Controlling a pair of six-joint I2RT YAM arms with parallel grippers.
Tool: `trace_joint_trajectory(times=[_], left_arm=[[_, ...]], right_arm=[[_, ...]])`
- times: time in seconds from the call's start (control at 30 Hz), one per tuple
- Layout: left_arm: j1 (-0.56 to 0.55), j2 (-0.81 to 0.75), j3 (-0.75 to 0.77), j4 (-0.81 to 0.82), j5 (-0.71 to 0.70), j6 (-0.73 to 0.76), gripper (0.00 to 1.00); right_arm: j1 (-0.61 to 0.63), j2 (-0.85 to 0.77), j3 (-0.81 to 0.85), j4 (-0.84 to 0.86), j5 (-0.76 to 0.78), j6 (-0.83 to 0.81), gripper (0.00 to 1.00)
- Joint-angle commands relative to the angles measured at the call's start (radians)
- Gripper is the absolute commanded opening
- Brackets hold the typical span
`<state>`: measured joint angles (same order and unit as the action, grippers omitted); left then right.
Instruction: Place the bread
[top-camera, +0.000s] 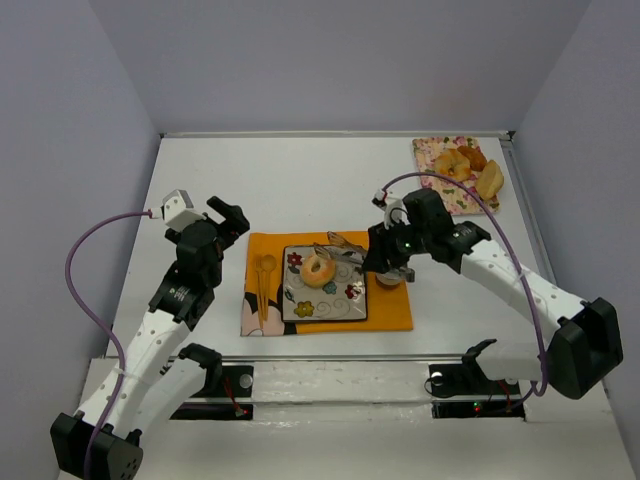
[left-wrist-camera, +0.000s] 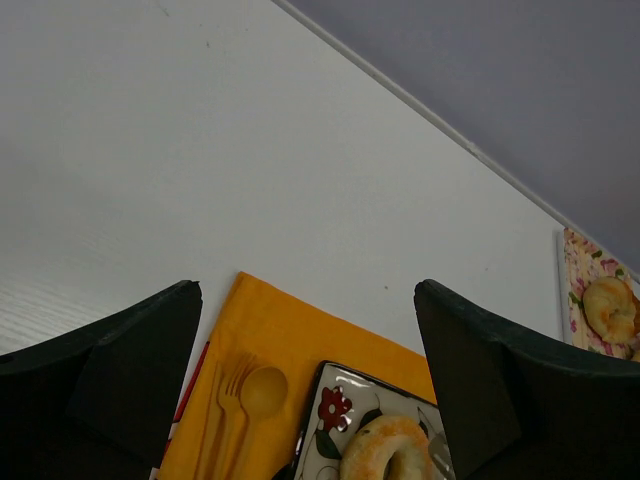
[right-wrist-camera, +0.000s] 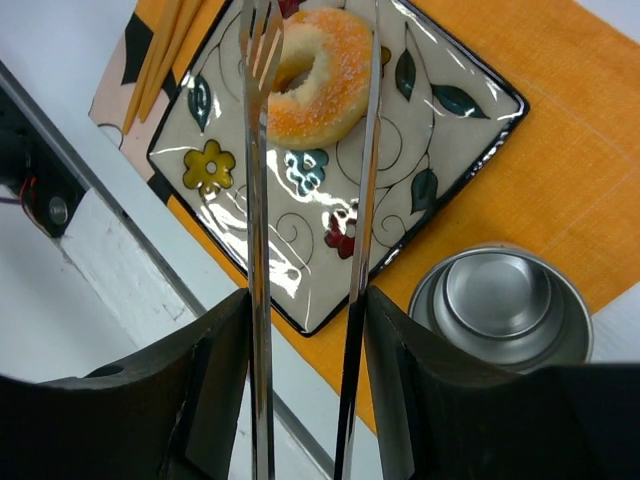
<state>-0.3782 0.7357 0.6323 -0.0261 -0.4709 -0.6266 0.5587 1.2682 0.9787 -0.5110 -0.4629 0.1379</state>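
Note:
The bread, a sugared ring (top-camera: 319, 268), lies on the flowered square plate (top-camera: 325, 308) on the orange placemat (top-camera: 392, 308). My right gripper (top-camera: 392, 258) is shut on metal tongs (top-camera: 345, 245), just right of the plate. In the right wrist view the tongs (right-wrist-camera: 256, 200) are spread. Their tips stand on either side of the bread (right-wrist-camera: 318, 75) above the plate (right-wrist-camera: 300, 235). I cannot tell if they touch it. My right gripper (right-wrist-camera: 307, 300) holds both tong arms. My left gripper (top-camera: 228, 218) is open and empty left of the placemat. It shows the bread (left-wrist-camera: 390, 452) only partly, at the bottom edge of its own view (left-wrist-camera: 308, 300).
A metal cup (top-camera: 392, 278) stands on the placemat beside the plate, right under my right gripper (right-wrist-camera: 500, 300). A wooden spoon and fork (top-camera: 263, 282) lie at the placemat's left. A flowered tray (top-camera: 432, 150) with several more breads sits at the back right.

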Motion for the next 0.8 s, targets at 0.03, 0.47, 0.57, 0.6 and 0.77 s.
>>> trace_joint_trajectory(times=[0.03,0.47,0.57,0.6,0.77], left_arm=[[0.002,-0.016,-0.006,0.052,-0.009,-0.002,0.99],[0.002,-0.039,-0.008,0.049,-0.006,-0.001,0.99],[0.002,-0.045,-0.009,0.049,-0.008,0.001,0.99],[0.002,-0.048,-0.011,0.049,-0.009,0.001,0.99],[0.004,-0.058,-0.009,0.045,-0.017,0.004,0.99]], right_arm=[[0.009,-0.053,0.095,0.026,0.151,0.049,0.48],[-0.439,-0.095,0.212,0.008,0.45,0.212,0.44],[-0.514,-0.072,0.235,-0.017,0.521,0.229,0.44],[-0.535,-0.063,0.238,-0.021,0.535,0.23,0.44],[-0.663,0.008,0.267,-0.044,0.653,0.249,0.47]])
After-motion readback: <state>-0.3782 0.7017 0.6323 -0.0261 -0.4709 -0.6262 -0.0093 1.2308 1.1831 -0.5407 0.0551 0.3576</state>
